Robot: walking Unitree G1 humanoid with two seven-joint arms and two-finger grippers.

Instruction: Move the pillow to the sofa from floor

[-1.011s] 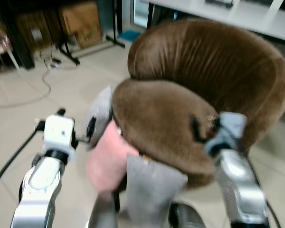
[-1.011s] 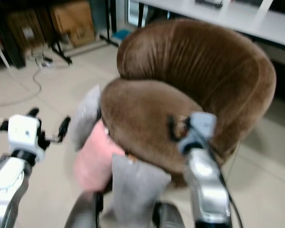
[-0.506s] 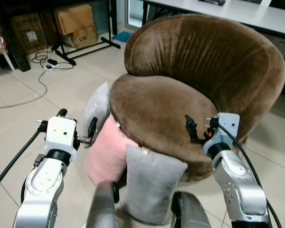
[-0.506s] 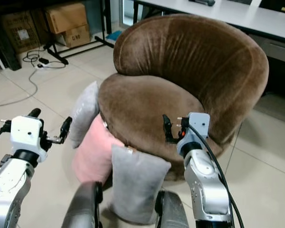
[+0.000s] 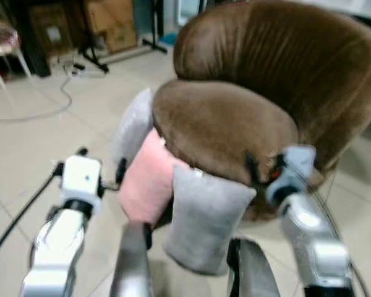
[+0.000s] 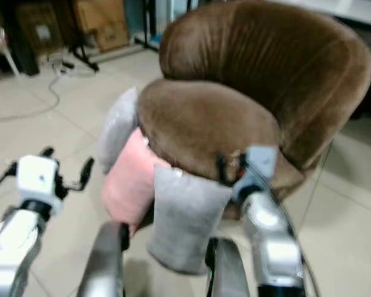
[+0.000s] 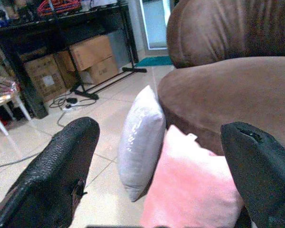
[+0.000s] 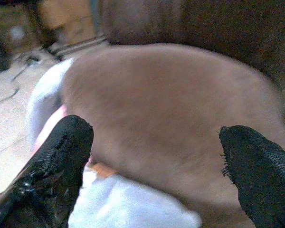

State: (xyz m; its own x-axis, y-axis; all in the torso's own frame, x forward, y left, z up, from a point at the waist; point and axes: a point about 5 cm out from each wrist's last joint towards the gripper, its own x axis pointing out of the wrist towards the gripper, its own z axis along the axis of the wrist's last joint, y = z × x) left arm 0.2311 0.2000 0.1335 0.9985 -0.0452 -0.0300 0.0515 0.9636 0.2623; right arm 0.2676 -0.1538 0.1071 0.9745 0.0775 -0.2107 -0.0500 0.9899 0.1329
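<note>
Pillow, grey (image 5: 205, 218): stands on the floor (image 5: 37, 136), leaning against the front edge of the brown sofa (image 5: 235, 124) seat, nearest the robot and between its two arms; not yet lifted. Pillow, pink (image 5: 149, 180): just beside it at the seat's left front edge, touching both the grey one and the sofa. Pillow, pale grey (image 5: 133, 124): upright further along the left side of the sofa, behind the pink one. Left gripper (image 5: 102, 170): raised before the pink pillow, fingers spread wide and holding nothing, as the left wrist view confirms. Right gripper (image 5: 260, 168): raised over the front edge of the seat, fingers likewise apart and empty. Change noted: against the picture of half a second ago the sofa and pillows sit higher in the head views and are blurred, so the camera has moved, seemingly tipping downward; the pillows themselves have not shifted. Assessment: approach phase, with the grey pillow now between the arms and probably the one to be grasped; the seat (image 8: 171, 104) lies bare to receive it.
</note>
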